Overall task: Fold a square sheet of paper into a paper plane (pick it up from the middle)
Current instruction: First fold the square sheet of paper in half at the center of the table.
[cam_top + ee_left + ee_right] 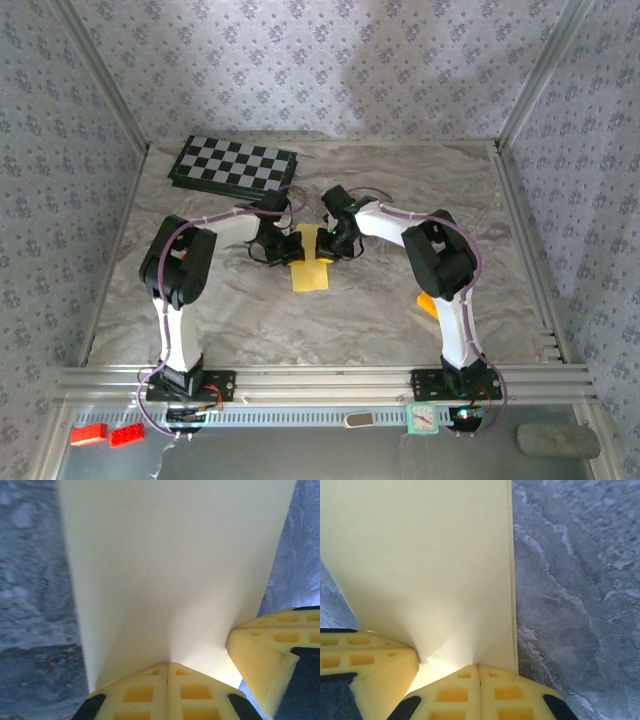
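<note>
The square sheet of paper (311, 274) is pale yellow and lies mid-table as a narrow upright rectangle; a doubled edge runs down its right side (512, 580). Both grippers meet near its middle. My left gripper (167, 666) is shut, its tips on the paper's (170, 565) face. My right gripper (479, 668) is likewise shut on the same face, just beside the other. In the top view the left gripper (284, 244) and right gripper (334, 240) flank the sheet's middle. Each wrist view shows the other gripper's yellow fingers (265, 650) (370, 655) touching the paper.
A checkerboard (235, 165) lies at the back left. A small orange-yellow block (428, 305) sits by the right arm. The marbled table (370, 310) is bounded by metal rails, with papered walls on three sides. Red bricks (105, 434) rest below the front rail.
</note>
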